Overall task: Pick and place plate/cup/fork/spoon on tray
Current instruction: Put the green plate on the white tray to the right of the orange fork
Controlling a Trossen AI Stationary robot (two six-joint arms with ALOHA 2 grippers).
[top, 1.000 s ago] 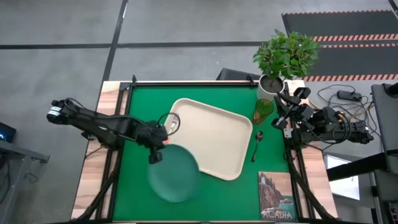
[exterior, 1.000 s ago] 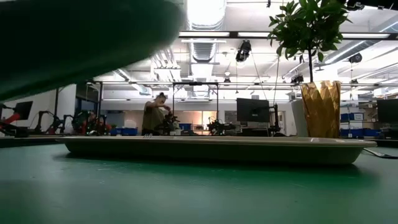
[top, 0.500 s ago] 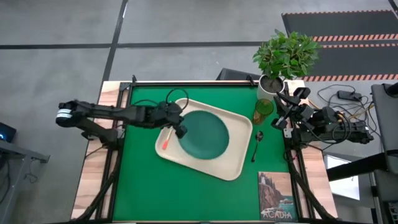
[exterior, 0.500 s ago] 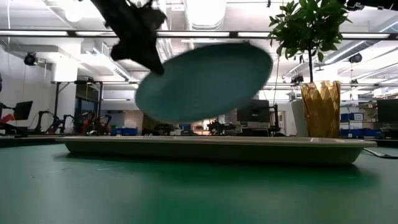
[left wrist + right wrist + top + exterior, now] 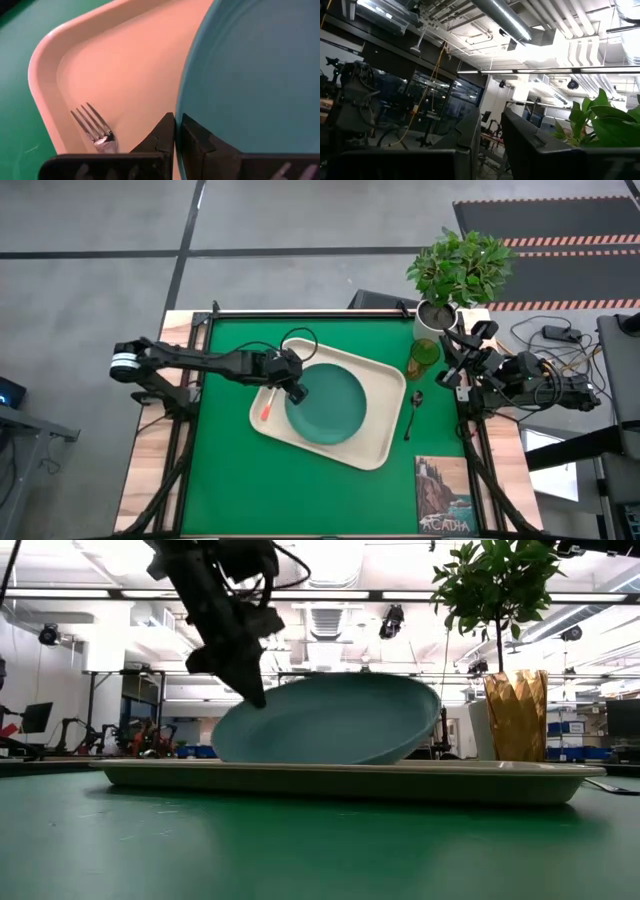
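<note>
The teal plate is over the middle of the cream tray, tilted, with its lower edge down at the tray in the low view. My left gripper is shut on the plate's left rim. The fork lies on the tray's left part, its tines in the left wrist view. The green-amber cup stands on the mat right of the tray. The dark spoon lies on the mat just near of it. My right gripper waits open at the table's right edge. My left gripper pinches the plate's rim on the plate's left side between its two fingers, one on the upper face and one on the underside. The fingers slant down from the table's left. The plate is tilted, its lower edge at the tray floor.
A white pot with a leafy plant stands at the far right corner, just behind the cup. A picture card marked ACADIA lies at the near right. The green mat is bare left and near of the tray.
My left gripper has carried the plate from above the mat at the tray's near left corner toward the far and right, over the tray, then lowered it. The plate has come down from high in the low view until its lower edge is at the tray.
</note>
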